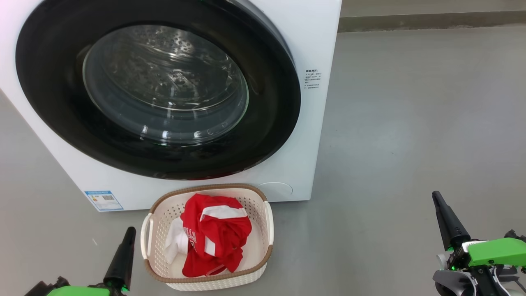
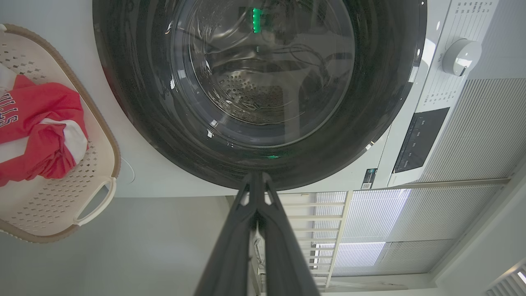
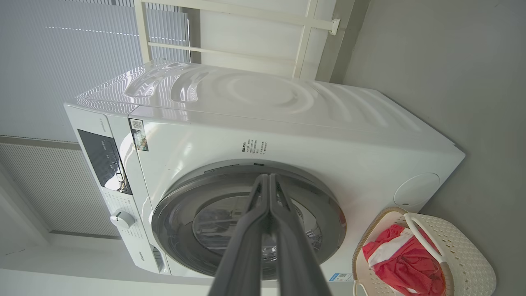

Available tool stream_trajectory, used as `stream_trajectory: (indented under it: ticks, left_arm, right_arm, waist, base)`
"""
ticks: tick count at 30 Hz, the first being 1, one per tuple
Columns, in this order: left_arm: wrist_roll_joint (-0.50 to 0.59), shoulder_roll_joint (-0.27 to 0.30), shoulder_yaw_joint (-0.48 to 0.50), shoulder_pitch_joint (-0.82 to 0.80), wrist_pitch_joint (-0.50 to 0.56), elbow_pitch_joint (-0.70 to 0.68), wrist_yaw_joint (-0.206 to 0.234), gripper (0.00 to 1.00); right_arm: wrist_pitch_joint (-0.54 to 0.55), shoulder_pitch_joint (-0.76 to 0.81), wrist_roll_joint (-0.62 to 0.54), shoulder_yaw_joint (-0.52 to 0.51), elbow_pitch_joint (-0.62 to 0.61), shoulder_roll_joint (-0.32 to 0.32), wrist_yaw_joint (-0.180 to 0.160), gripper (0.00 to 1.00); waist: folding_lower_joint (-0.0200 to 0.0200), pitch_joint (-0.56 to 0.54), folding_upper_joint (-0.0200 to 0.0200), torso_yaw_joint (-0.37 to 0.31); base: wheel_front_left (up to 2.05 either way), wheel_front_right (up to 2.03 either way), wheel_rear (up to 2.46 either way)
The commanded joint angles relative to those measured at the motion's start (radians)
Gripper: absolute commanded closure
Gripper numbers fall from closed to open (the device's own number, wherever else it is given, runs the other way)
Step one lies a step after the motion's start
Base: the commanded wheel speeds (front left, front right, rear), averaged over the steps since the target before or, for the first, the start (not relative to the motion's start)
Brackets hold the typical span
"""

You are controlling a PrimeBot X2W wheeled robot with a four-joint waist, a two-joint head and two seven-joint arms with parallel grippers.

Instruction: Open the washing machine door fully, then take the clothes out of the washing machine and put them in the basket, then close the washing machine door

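Round washing machine door point(image 1: 160, 88) flush against white washing machine point(image 1: 312, 49), looks shut. Red-and-white clothes point(image 1: 213, 234) bunched inside cream basket point(image 1: 257, 205), on grey floor point(image 1: 390, 144) just before machine, below door. Beside basket's left handle, left gripper point(image 1: 130, 230): fingers pressed together, empty. Well off to right, right gripper point(image 1: 435, 195): fingers together, empty.

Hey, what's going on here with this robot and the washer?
A two-armed robot is doing laundry. The red clothes lie in the basket on the floor before the washing machine, whose door looks shut, so the job seems about done. The left fingers and right fingers are each pressed together, holding nothing, low and apart from the machine.
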Motion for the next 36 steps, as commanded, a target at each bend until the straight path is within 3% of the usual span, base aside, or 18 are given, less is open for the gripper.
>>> stream_trajectory:
  ticks: [1, 36]
  left_arm:
    - [-0.006, 0.008, 0.036, -0.040, 0.005, -0.027, -0.006, 1.00]
    - [-0.007, 0.008, 0.036, -0.040, 0.004, -0.027, -0.006, 1.00]
  right_arm:
    - [0.005, -0.041, 0.001, 0.012, -0.030, -0.004, 0.000, 1.00]
    - [0.006, -0.041, -0.001, 0.010, -0.030, -0.003, 0.000, 1.00]
  waist:
    - [0.0000, 0.000, 0.0000, 0.000]
    - [0.0000, 0.000, 0.0000, 0.000]
  base:
    - [0.00, 0.00, 0.00]
    - [0.00, 0.00, 0.00]
